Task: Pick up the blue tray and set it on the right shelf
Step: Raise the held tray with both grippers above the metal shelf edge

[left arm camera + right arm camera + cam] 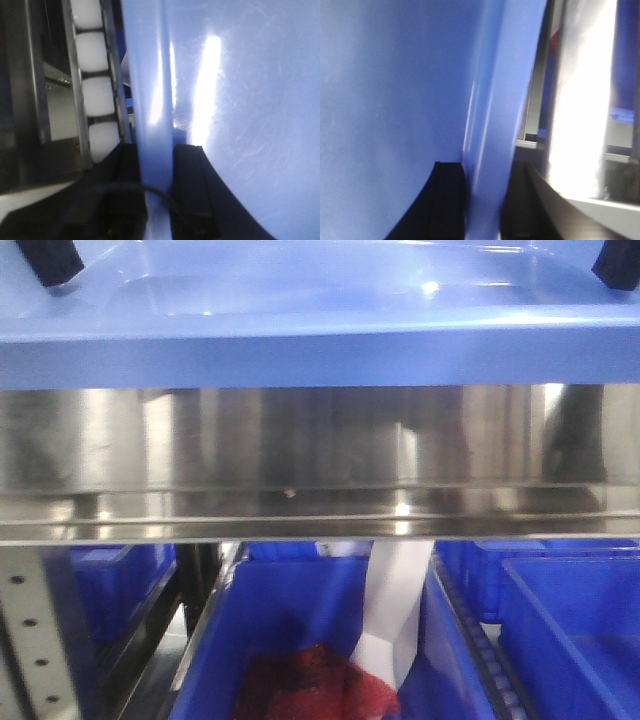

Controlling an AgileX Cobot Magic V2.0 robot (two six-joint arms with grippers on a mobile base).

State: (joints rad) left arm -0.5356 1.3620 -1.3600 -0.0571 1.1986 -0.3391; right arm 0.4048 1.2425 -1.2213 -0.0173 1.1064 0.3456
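1. Progress, grab: done by the look of it. Left gripper (156, 152) has its jaws narrow, pinching the flared rim of the blue tray (320, 330). Right gripper (482, 172) pinches the opposite rim the same way.
2. Tray position: level, at the top of the front view, directly above the broad front rail of the right shelf (320, 450). Cannot tell whether its underside touches the steel or hangs just over it.
3. Left to do, as a judgement: push or lower the tray fully onto the shelf, open both jaws, pull the arms back. Release not yet done.
4. Counts, left to right in the front view: 1 perforated upright (30, 640); 1 blue tray; 1 steel rail; at least 3 dark-blue bins (300, 620) under the shelf, maybe a 4th behind on the right, too cropped to be sure.
5. Centre bin holds 1 red bundle (315, 685) and 1 white strip (395, 610) hanging into it.
6. Left wrist view: 4 white rollers (95, 75) in a column beside the tray rim.
7. Grippers: 2, both on the tray.
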